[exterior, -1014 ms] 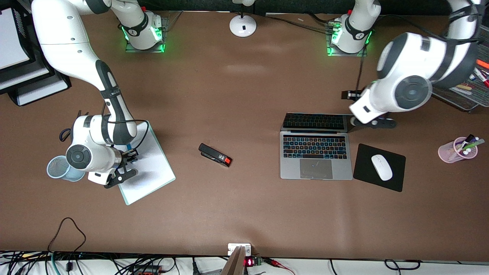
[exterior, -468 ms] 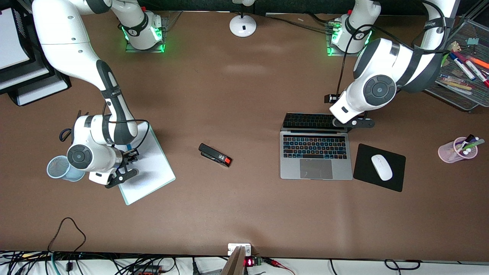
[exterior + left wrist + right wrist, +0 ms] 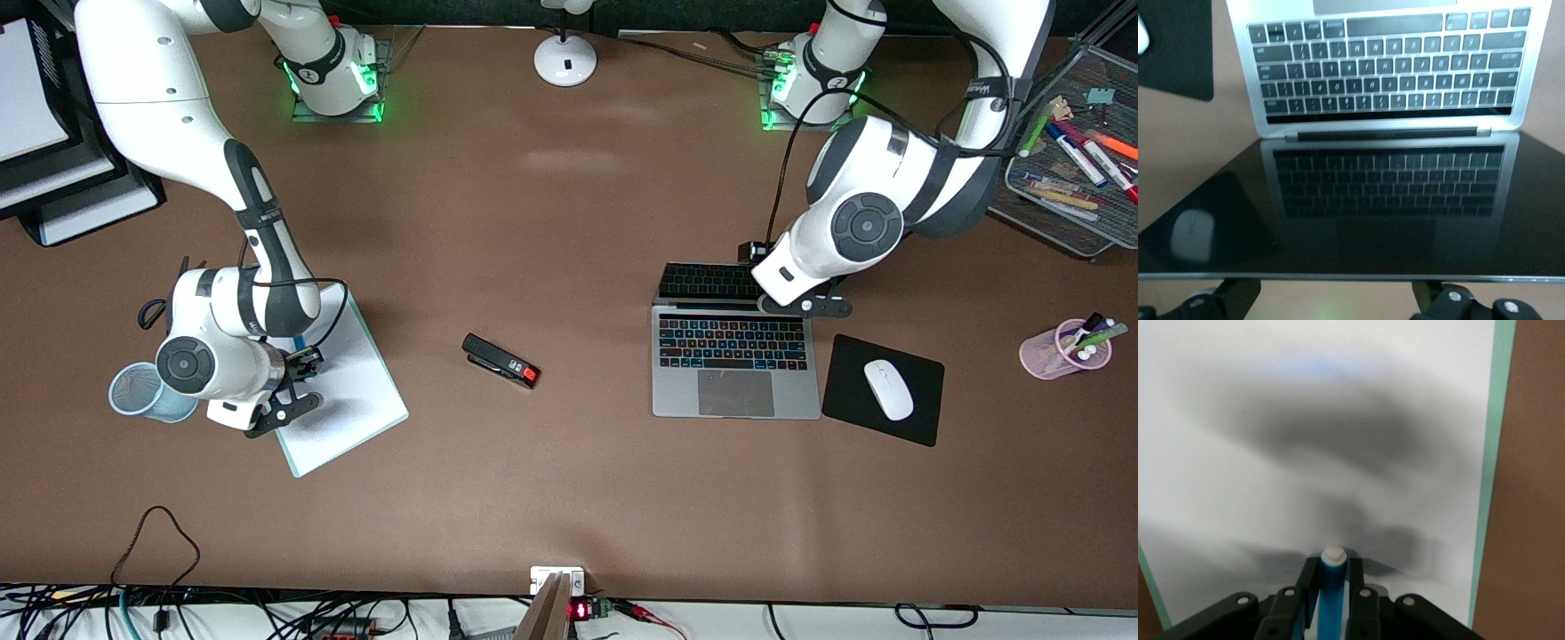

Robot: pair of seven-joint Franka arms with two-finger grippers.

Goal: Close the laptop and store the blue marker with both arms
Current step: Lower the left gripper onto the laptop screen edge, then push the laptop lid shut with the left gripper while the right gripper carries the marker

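The laptop (image 3: 736,364) lies open toward the left arm's end of the table, with its dark screen (image 3: 707,281) tilted back. In the left wrist view the screen (image 3: 1391,200) fills the middle and the keyboard (image 3: 1385,73) lies past it. My left gripper (image 3: 805,305) is open at the screen's top edge, near the corner on the left arm's side; its fingers (image 3: 1451,303) show spread wide just outside that edge. My right gripper (image 3: 298,382) is closing on the blue marker (image 3: 1331,593), whose white end sticks out past the fingertips, over a white pad (image 3: 356,391).
A black stapler (image 3: 500,360) lies mid-table. A white mouse (image 3: 889,389) sits on a black mouse pad (image 3: 925,418) beside the laptop. A pink pen cup (image 3: 1065,348), a mesh tray (image 3: 1080,236) of markers, a blue mesh cup (image 3: 142,393) and a lamp base (image 3: 565,59) stand around.
My left arm has swung from beside the laptop's corner in over the screen's top edge, toward the right arm's end. My right arm has stayed still at the marker.
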